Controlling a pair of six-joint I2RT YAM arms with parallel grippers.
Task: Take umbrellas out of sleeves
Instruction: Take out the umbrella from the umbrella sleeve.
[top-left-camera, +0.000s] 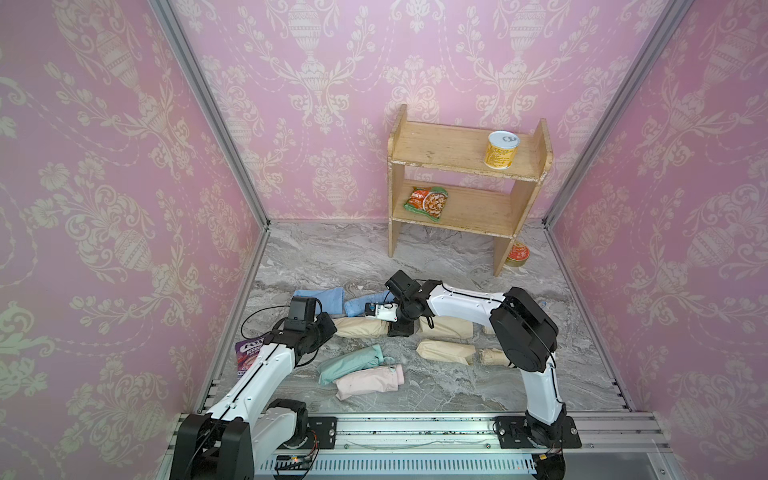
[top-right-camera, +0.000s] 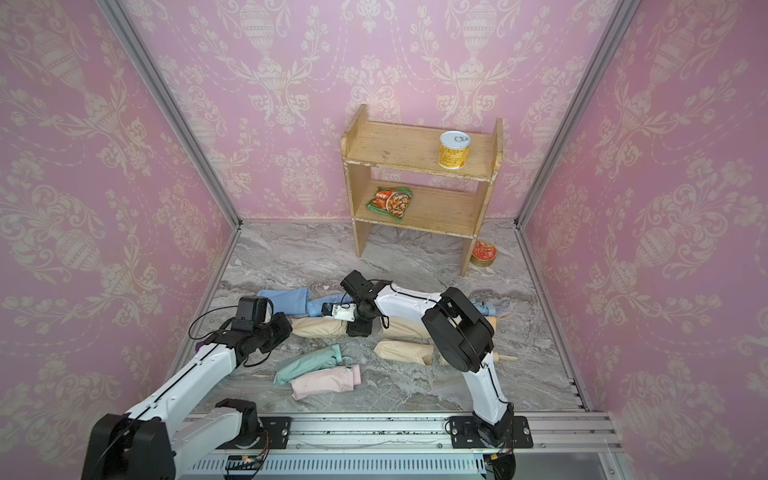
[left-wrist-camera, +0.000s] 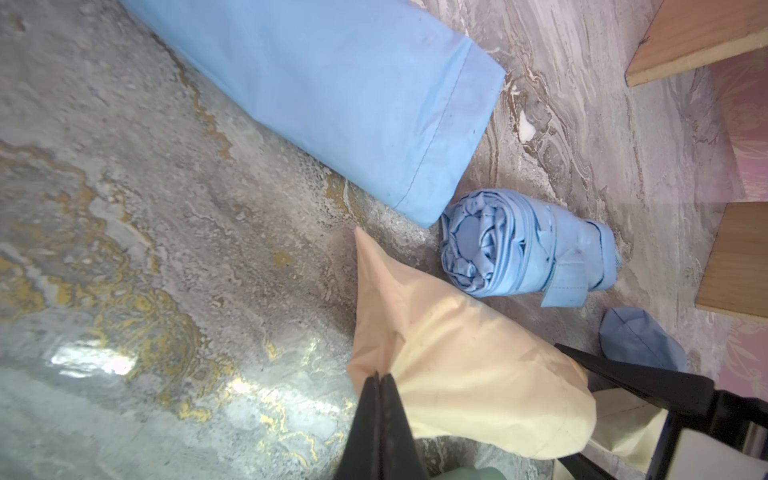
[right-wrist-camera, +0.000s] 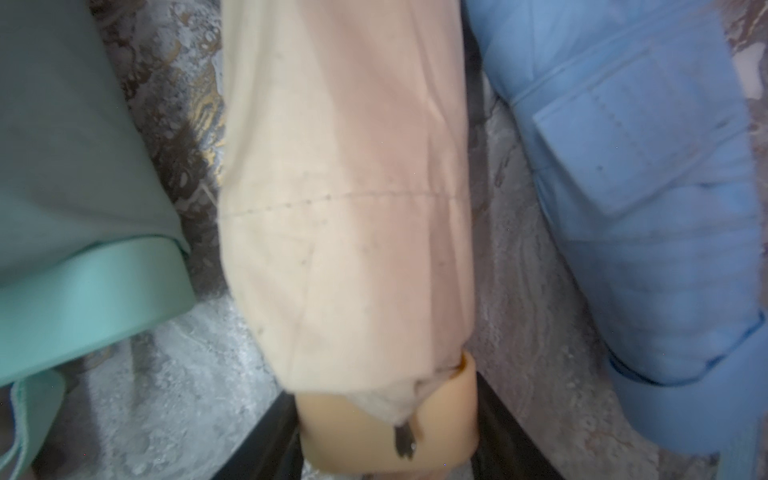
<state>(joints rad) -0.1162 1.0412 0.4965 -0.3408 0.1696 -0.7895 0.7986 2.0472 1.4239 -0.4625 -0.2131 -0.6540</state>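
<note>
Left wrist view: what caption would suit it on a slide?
Left fingers pinch the end of the cream sleeve; a blue sleeve and rolled blue umbrella lie nearby.

The shelf (top-left-camera: 478, 210) stands at the table's (top-left-camera: 332, 257) back edge, toward the right corner. A can (top-left-camera: 501, 149) is on its top board, a packet (top-left-camera: 426, 203) on the lower, and a tin (top-left-camera: 517, 254) on the table beside its right leg.

Mid-table, a sleeve (top-left-camera: 322, 297) lies left of a bare umbrella (top-left-camera: 353, 307), with a sleeved umbrella (top-left-camera: 359, 327) before them. Nearer the front edge, a third umbrella (top-left-camera: 351, 363) touches a fourth umbrella (top-left-camera: 370, 382). A candy bag (top-left-camera: 245, 353) sits at the left edge, under my left arm (top-left-camera: 266, 365).
</note>
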